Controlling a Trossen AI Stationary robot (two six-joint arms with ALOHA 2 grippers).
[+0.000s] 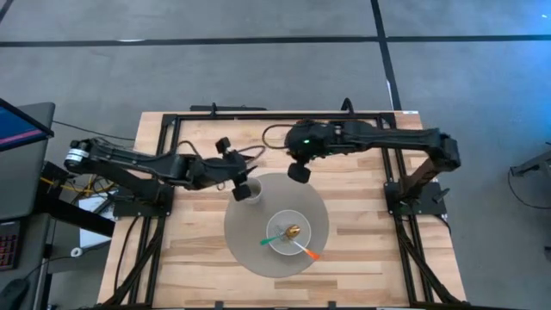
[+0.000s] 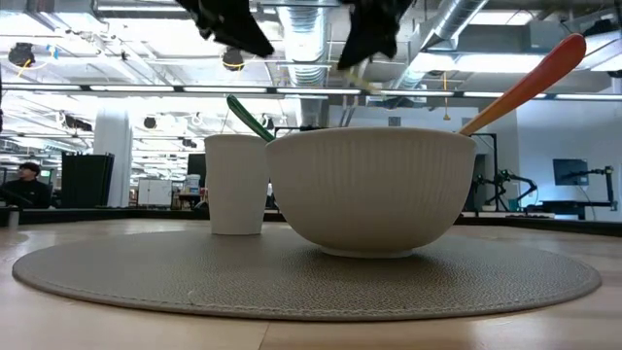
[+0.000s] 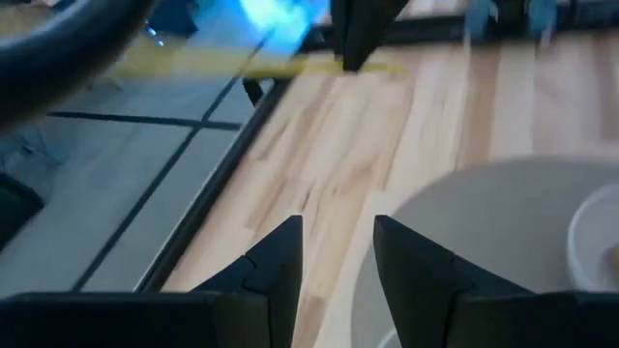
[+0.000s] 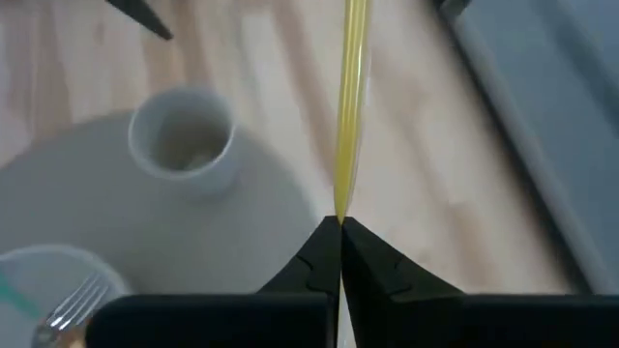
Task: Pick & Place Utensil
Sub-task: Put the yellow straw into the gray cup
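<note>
You could not see the yellow utensil (image 4: 350, 106) from above: the right gripper (image 1: 299, 171) covered it there, and only the right wrist view showed it plainly, a thin yellow stick running away from the fingers (image 4: 311, 261), which were pinched shut on its near end. What kind of utensil it was, you could not tell. In the left wrist view it showed as a blurred yellow bar (image 3: 242, 64) held above the desk (image 3: 338, 164) by the other arm. In the low view both grippers were cut off by the upper edge, and only a pale tip hung below the right one (image 2: 374, 29).

The right gripper hovered over the back edge of the round mat (image 1: 250, 250), just behind the bowl (image 1: 277, 220). The left gripper (image 1: 234, 182) was high above the white cup's back edge, its fingers (image 3: 280, 261) a narrow gap apart and holding nothing.

The cup stood on the mat's back left part, touching nothing else. The bowl sat at the mat's middle and held a green-handled utensil (image 1: 274, 238), an orange-handled one (image 1: 309, 254) and a gold fork (image 1: 293, 232), the coloured handles sticking out over the rim. In the low view the bowl (image 2: 369, 185) hid most of the green handle (image 2: 248, 117).

A person (image 2: 24, 185) sat far off in the room behind.
</note>
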